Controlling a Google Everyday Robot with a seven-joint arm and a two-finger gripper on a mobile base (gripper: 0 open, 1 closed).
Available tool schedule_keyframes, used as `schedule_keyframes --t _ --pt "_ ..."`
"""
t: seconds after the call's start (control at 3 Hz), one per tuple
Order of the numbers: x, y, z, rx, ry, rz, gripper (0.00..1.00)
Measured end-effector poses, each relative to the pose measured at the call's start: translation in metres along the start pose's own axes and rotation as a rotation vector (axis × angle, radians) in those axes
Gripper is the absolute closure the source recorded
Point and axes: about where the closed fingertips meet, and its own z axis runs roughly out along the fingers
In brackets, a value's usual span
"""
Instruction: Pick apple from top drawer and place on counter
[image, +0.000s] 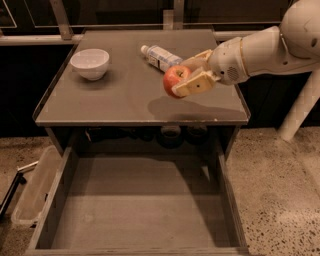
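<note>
Placing step in hand. The cream two-finger gripper is over the right half of the flat grey-brown counter, its jaws pinching the small red-and-yellow apple. Judging by its shadow, the apple appears to hang clear of the surface. The wide grey-brown top drawer stands open. The next move likely calls for a straight descent and release. A clear plastic bottle lies just behind, the white bowl well apart, and bare counter lies to the left.

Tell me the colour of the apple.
The apple is red with a yellowish patch (camera view); the pincer holds it above the counter.
</note>
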Motion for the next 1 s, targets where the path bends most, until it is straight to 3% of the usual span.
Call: schedule_keyframes --t 0.67,1.0 --pt "0.014 -0.060 0.022 0.124 0.007 0.110 1.00" --pt "0.032 -0.065 0.031 0.129 0.023 0.146 1.00"
